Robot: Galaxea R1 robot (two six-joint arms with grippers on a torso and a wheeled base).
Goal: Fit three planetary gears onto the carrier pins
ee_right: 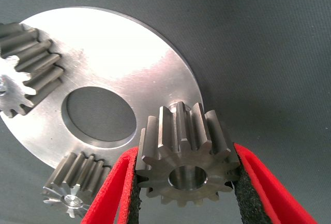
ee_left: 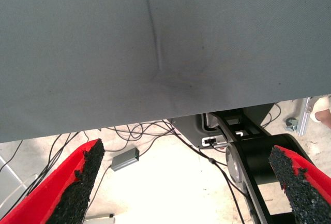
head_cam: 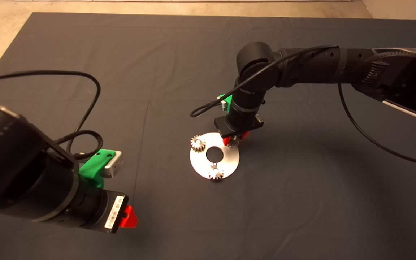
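Mat: I see a dark grey cloth with soft creases, it covers the whole table.
Left arm: it waits at the lower left edge of the head view, over bare mat, well apart from the disc.
Left gripper: I see the two red fingers standing wide apart, nothing between them. Their black pads look rough and crumbly. Under them the mat edge shows, and a floor with cables.
Right arm: it comes from the right and points down at the far right edge of the disc.
Right gripper: I have it clamped on the third gear, one black pad on each toothed side, so the fingers are apart only by the width of the gear.
Disc: flat, round, pale and shiny metal with a big centre hole, lying on the mat.
Seated gears: one gear is on the left side of the disc, another gear on the near edge. Both are small, steel, with straight teeth.
Held gear: it is shiny steel with a smooth centre hole, at the disc's rim on the right. I cannot tell whether it sits on a pin.
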